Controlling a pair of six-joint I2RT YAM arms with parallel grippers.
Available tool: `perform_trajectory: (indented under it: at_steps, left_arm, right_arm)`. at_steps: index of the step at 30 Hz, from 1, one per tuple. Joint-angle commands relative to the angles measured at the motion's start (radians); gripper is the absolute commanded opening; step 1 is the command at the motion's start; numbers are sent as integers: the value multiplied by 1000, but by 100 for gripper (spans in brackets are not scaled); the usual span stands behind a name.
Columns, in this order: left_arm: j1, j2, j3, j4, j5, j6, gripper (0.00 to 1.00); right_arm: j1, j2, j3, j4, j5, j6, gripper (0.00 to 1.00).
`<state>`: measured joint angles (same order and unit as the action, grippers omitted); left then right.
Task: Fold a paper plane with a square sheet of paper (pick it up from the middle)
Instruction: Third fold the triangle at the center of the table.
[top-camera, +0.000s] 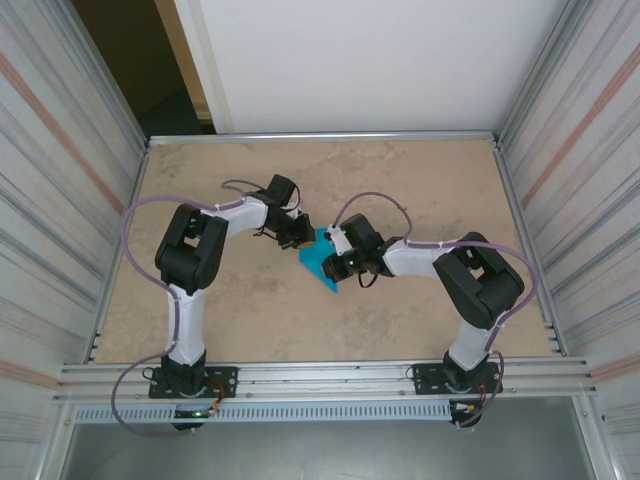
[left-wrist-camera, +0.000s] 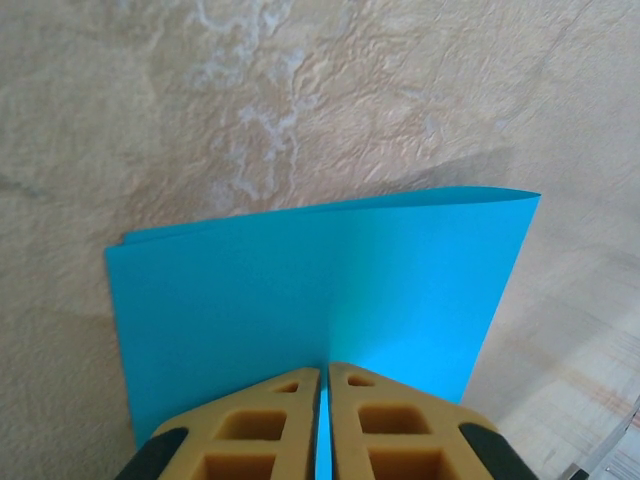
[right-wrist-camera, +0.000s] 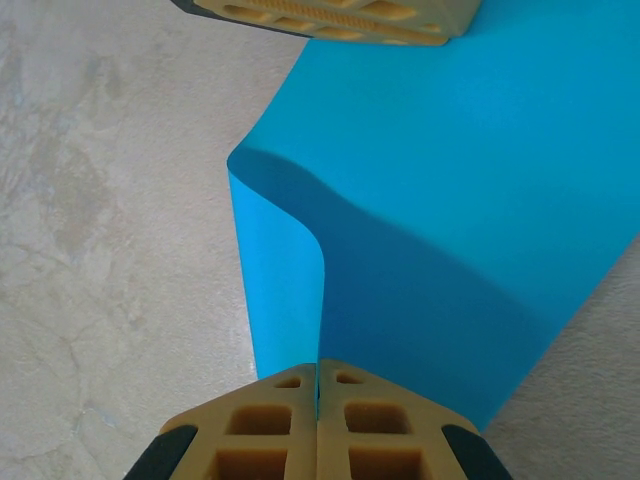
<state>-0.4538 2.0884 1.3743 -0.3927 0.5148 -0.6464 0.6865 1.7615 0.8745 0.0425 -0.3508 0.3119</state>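
**Pinching the square sheet of paper (top-camera: 315, 262) from both sides**

I am watching the left gripper (top-camera: 303, 240) reaching in from the left side of the table (top-camera: 430, 180). Its wrist camera is showing me its yellow fingers (left-wrist-camera: 250, 425) pressed almost together on the near edge of the sheet, with a thin blue strip showing between them. The teal-blue paper is sitting doubled over near the middle of the table, between the two arms, its folded edge running along the near side. On the right, I am seeing the right gripper (top-camera: 332, 266) clamped fully on another edge, where the paper is curling up in a soft bend beside the fingers.
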Motion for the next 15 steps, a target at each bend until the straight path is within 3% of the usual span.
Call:
perform_trajectory:
  at_steps: [1,15]
  left_arm:
    - [-10,47,9,-56,-20,33,12]
    - [-18,56,17,-72,-14,48,12]
  right_arm:
    - [-3,13,29,-39,44,29,2]
    - [-3,25,49,-58,64,17,3]
